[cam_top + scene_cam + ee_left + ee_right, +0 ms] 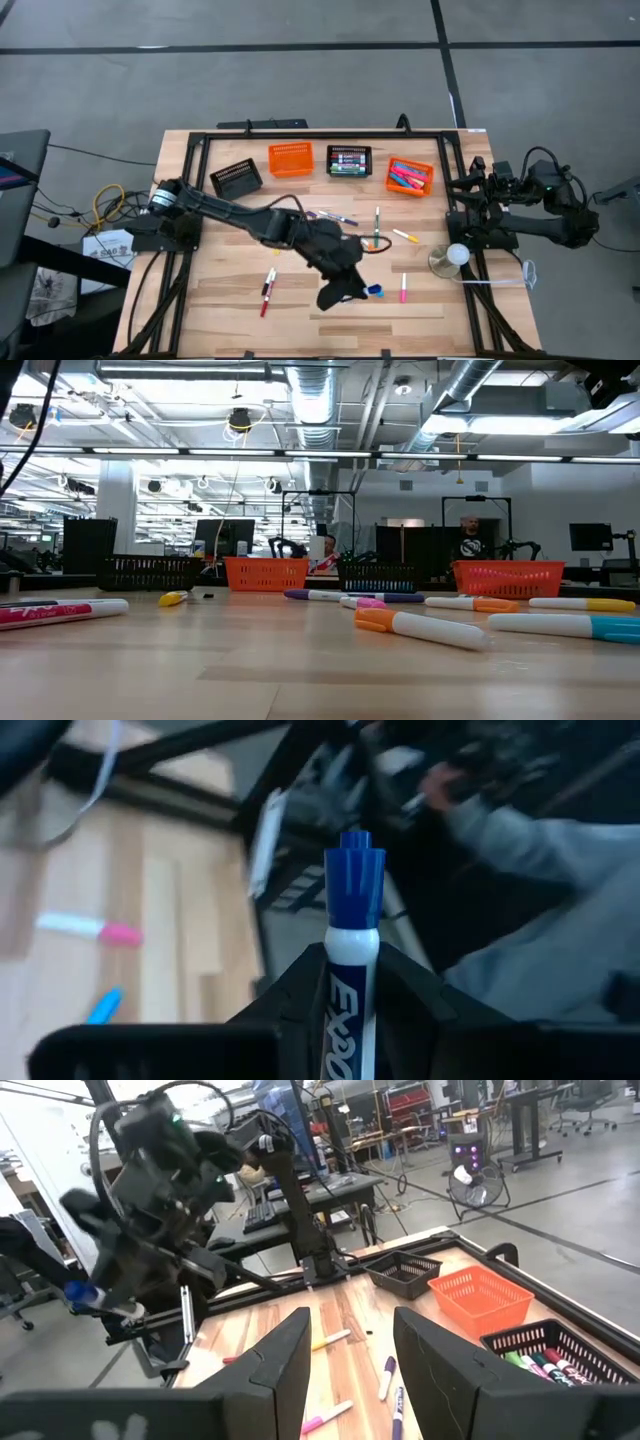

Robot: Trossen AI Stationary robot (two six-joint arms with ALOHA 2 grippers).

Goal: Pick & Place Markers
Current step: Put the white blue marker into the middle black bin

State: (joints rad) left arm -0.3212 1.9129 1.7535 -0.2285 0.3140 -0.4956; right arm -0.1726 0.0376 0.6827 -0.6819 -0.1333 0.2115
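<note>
Your left gripper has its fingers pinched on a blue Expo marker by the barrel, above the table near its front edge; it's light, stiff and slick, so keep that mid-barrel hold, while your right gripper waits parted, empty

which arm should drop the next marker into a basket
Left. The left gripper is out over the table, shut on a blue marker, so it only needs to carry it to a basket. The right gripper waits empty and open at the table's right edge.
</note>
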